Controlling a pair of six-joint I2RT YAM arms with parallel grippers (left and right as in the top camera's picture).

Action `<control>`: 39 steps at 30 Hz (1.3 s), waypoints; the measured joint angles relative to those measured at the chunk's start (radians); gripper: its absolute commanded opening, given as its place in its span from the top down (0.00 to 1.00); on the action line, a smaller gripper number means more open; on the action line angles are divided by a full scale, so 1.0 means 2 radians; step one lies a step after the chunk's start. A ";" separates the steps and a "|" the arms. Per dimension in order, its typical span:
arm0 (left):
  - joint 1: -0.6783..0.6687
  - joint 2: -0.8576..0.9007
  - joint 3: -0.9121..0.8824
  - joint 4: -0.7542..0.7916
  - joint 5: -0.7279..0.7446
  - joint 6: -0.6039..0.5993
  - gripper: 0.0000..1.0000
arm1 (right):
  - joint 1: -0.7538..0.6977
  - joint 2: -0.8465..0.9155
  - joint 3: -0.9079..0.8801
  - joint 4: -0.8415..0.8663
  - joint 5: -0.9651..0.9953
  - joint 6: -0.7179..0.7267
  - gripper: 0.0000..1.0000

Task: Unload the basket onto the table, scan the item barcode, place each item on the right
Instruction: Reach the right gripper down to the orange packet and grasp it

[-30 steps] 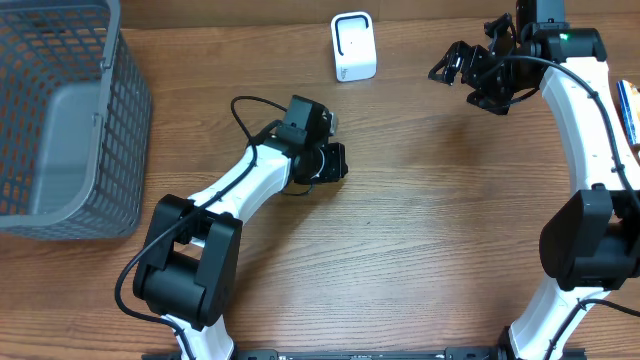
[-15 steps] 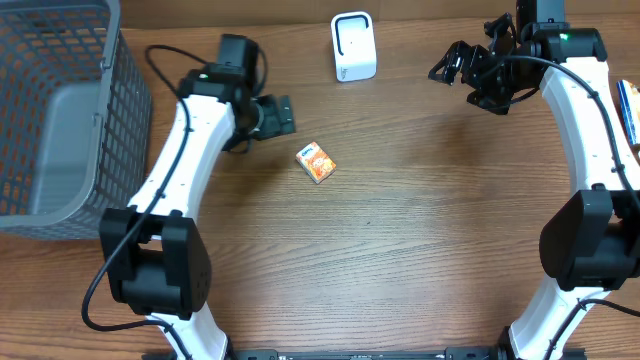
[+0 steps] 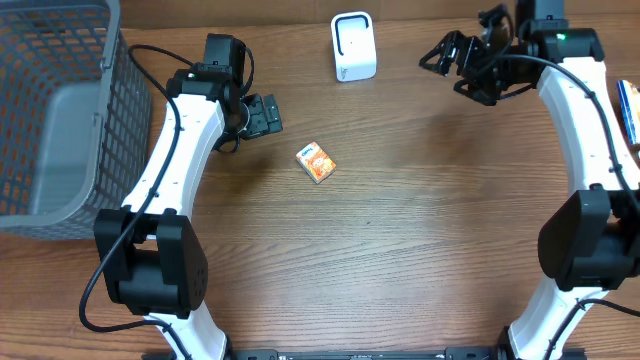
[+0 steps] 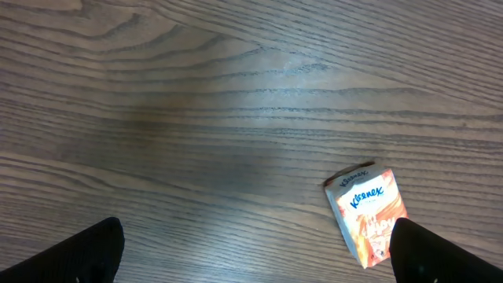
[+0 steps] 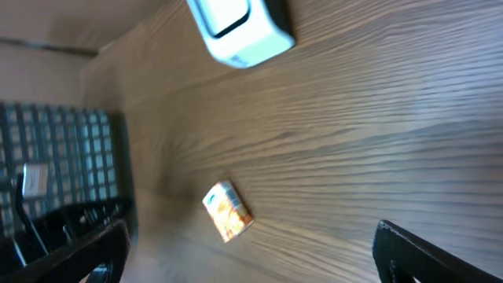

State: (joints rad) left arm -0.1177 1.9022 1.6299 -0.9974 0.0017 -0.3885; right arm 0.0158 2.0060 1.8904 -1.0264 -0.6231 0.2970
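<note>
Pick not started: left gripper [image 3: 264, 115] and right gripper [image 3: 447, 62] both spread, empty; pack [image 3: 316, 162] flat on table at 4 o'clock from left gripper, 7 o'clock from scanner [image 3: 353, 46]; next needs descent, pinch, barcode toward scanner

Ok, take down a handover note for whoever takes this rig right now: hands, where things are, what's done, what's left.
Left hand: open, empty, just left of the tissue pack.
Right hand: open, empty, at the far side, right of the white scanner.
Pack: lies on the table in front of the scanner, neither hand touching it.
Done: no scan evident.
Left: grasp the pack, show its barcode to the scanner.
</note>
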 measured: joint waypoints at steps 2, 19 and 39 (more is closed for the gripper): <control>0.000 0.000 0.000 0.000 0.000 0.000 0.00 | 0.018 0.000 -0.003 -0.002 0.001 -0.016 0.14; 0.000 0.000 0.000 0.001 -0.003 0.000 0.00 | 0.290 0.001 -0.128 0.135 0.177 -0.068 0.51; 0.000 0.000 0.000 0.001 -0.007 0.000 0.00 | 0.378 0.001 -0.235 0.286 0.338 -0.084 0.59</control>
State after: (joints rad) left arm -0.1177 1.9022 1.6299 -0.9962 -0.0124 -0.3885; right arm 0.7727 2.0075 1.4197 -0.4541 0.0525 0.1299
